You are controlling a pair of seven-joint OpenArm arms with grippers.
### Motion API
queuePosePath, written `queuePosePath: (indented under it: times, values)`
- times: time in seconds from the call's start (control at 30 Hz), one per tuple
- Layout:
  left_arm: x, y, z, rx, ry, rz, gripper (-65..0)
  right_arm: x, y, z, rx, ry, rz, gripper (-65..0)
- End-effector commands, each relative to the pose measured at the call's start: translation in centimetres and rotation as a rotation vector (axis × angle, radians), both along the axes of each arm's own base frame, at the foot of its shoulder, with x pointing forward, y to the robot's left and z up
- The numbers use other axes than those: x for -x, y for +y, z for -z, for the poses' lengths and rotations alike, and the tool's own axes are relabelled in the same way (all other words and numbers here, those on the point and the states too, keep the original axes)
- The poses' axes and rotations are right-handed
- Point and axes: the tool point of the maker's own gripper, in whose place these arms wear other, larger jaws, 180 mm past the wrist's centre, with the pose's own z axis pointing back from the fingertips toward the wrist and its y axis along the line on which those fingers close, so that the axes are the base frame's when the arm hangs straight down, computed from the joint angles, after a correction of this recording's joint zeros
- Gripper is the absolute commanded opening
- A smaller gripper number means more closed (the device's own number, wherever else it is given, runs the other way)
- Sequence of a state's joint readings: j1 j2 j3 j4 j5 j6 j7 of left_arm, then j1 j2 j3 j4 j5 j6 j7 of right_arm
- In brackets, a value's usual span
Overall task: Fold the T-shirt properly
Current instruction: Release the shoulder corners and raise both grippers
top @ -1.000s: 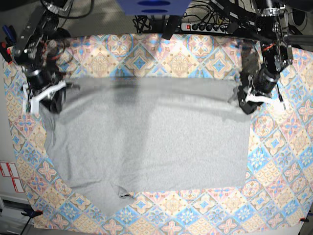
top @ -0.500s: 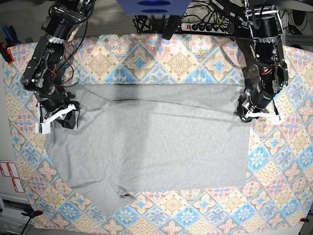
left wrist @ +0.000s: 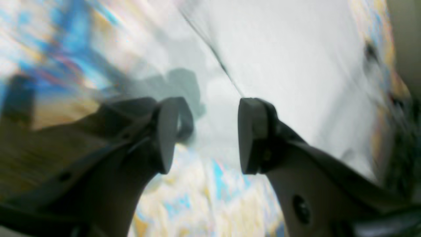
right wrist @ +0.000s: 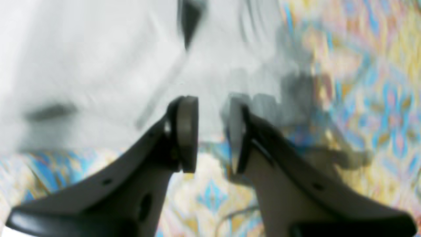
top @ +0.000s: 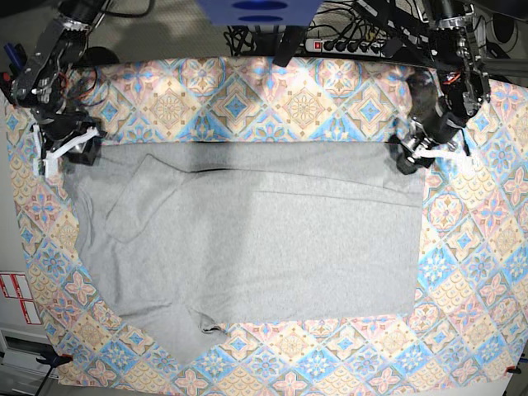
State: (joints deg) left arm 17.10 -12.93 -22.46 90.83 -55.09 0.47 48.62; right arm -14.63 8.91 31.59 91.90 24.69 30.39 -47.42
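Note:
The grey T-shirt [top: 264,231] lies spread flat on the tile-patterned tablecloth [top: 305,99], plain side up, with no lettering showing. Its far edge runs straight, and a sleeve flap [top: 136,198] lies folded onto the body at the left. My left gripper [top: 410,157] is at the shirt's far right corner. In the left wrist view this gripper [left wrist: 204,135] is open and empty, just above the shirt [left wrist: 296,49]. My right gripper [top: 68,151] is at the far left corner. In the right wrist view it [right wrist: 212,135] is narrowly open and empty at the shirt's edge [right wrist: 82,65].
A black power strip [top: 355,45] and cables lie beyond the table's far edge, next to a blue object [top: 256,12]. Red-and-white labels [top: 16,297] sit off the table's left side. The tablecloth border runs all round the shirt.
Both grippers have moved back to the shirt's far corners and stand open. The shirt's far edge now lies straight, and the left sleeve flap has dropped flat onto the body.

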Motion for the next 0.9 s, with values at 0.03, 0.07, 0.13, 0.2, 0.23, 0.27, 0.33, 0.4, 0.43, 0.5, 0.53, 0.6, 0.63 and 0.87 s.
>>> queuePosePath:
  times: [0.03,0.07,0.13,0.2,0.23,0.27,0.33,0.4,0.43,0.5,0.53,0.6,0.63,0.87]
  values:
    - [0.1,0.4,-0.1,-0.006,-0.010,-0.018,-34.7,-1.0,-0.2,-1.6,0.007,-0.064,-0.011,-48.1]
    - [0.5,0.2,0.3,0.004,0.003,-0.024,-34.7,-1.0,-0.2,-1.6,0.007,-0.064,-0.011,-48.1]
    - [0.9,-0.2,0.8,0.018,0.016,-0.029,-34.7,-1.0,-0.2,-1.6,0.007,-0.064,-0.011,-48.1]
    - [1.0,-0.1,0.9,0.017,0.021,-0.029,-34.7,-1.0,-0.1,-1.5,0.004,-0.064,-0.010,-48.0]
    - [1.2,-0.2,1.2,0.020,0.028,-0.030,-34.7,-1.0,-0.1,-1.5,0.004,-0.064,-0.010,-48.0]
    - [1.4,-0.2,1.6,0.028,0.040,-0.035,-34.7,-1.0,0.0,-1.5,0.002,-0.064,-0.010,-48.0]
    - [1.7,-0.2,2.0,0.033,0.052,-0.040,-34.7,-1.0,0.0,-1.5,0.002,-0.064,-0.010,-48.0]
    - [1.8,-0.1,2.3,0.034,0.059,-0.041,-34.7,-1.0,0.0,-1.5,0.002,-0.064,-0.010,-48.0]
    - [2.1,-0.1,2.8,0.039,0.075,-0.048,-34.7,-1.0,0.0,-1.5,0.002,-0.064,-0.010,-48.0]
    - [2.4,0.1,3.9,0.055,0.104,-0.065,-34.7,-1.0,0.0,-1.5,0.002,-0.064,-0.010,-48.0]
    - [2.0,0.2,4.2,0.063,0.107,-0.072,-34.7,-1.0,0.0,-1.5,0.002,-0.064,-0.010,-48.0]
    - [1.3,0.2,4.6,0.077,0.109,-0.082,-34.7,-1.0,0.0,-1.5,0.002,-0.064,-0.010,-48.0]
    - [0.9,0.2,4.7,0.083,0.110,-0.084,-34.7,-1.0,0.0,-1.4,0.001,-0.063,-0.009,-48.0]
    - [-1.9,0.0,4.7,0.115,0.089,-0.094,-44.9,1.0,-0.2,2.4,-0.068,0.055,0.029,-48.0]
